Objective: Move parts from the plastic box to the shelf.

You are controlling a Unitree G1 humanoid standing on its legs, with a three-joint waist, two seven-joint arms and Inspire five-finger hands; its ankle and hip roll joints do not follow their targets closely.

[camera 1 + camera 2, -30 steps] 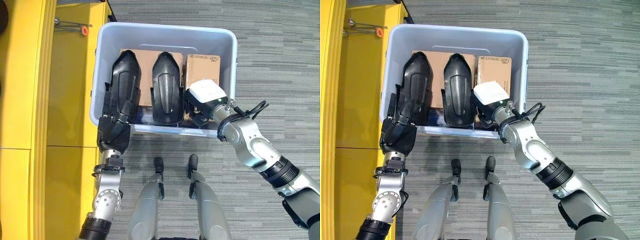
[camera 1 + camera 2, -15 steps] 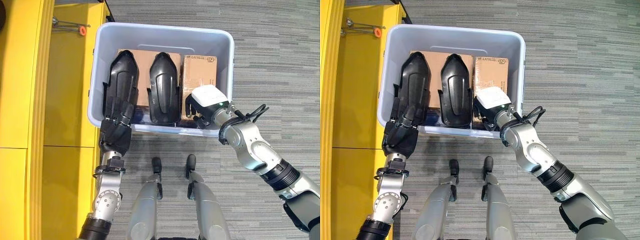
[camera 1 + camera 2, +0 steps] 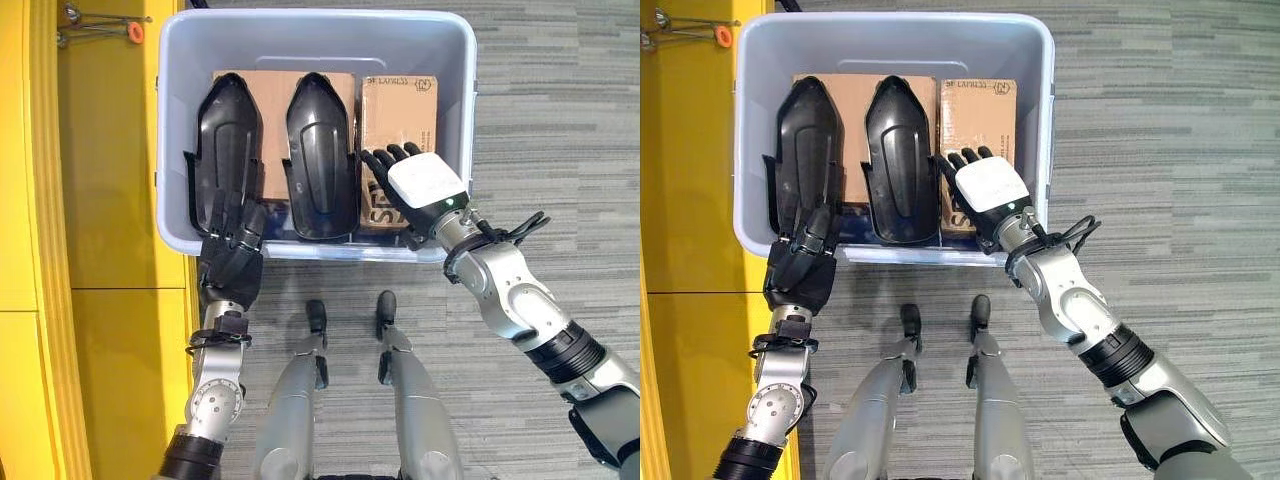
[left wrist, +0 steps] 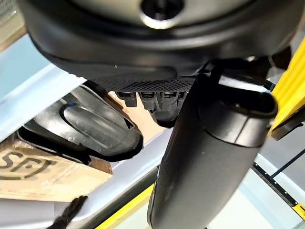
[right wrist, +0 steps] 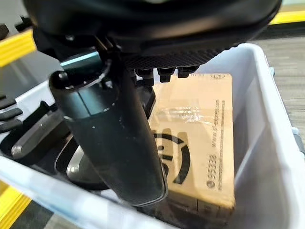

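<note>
Now: two black parts [image 3: 322,150] lie side by side in plastic box [image 3: 460,100], on cardboard boxes [image 3: 400,110]. Left part [image 3: 228,140] just beyond fingertips of left hand [image 3: 232,262]; fingers [image 3: 232,215] straight, open, over near rim, holding nothing. Right hand [image 3: 420,185] open too, fingers [image 3: 385,158] spread above cardboard, just beside right part. Judgement: grasp not yet made. Advice: reach past rim, curl round part's narrow end, lift clear of wall, then turn toward yellow shelf [image 3: 110,150], left of fingers.

The pale blue plastic box [image 3: 470,120] stands on the floor, right of the yellow shelf [image 3: 100,200]. Inside, two black moulded parts [image 3: 228,140] [image 3: 320,150] lie left of a brown cardboard carton [image 3: 400,100].
</note>
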